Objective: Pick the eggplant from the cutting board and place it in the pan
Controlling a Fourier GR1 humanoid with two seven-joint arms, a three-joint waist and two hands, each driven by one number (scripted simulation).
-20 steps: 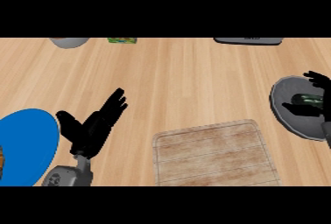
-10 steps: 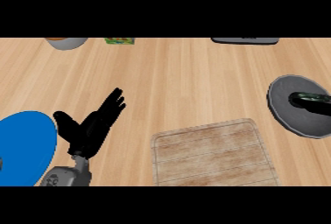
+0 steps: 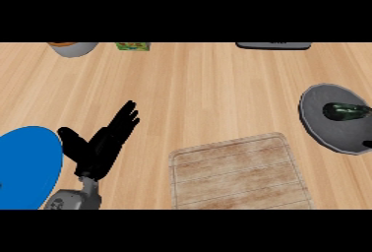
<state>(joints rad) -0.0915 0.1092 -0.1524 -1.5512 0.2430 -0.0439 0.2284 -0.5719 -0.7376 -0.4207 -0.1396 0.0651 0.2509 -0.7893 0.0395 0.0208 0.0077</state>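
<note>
At the near edge the cutting board sits beside the blue plate in the left corner. Between them is the left robot hand, fingers straight and spread. Beyond lies open tabletop. The eggplant lies in the pan at the right edge.

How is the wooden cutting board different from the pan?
The cutting board is a rectangle; the pan is round. The cutting board is pale wood with lines across it; the pan is grey. The cutting board has nothing on it; the pan holds the dark eggplant. Both lie flat on the wooden counter.
</note>
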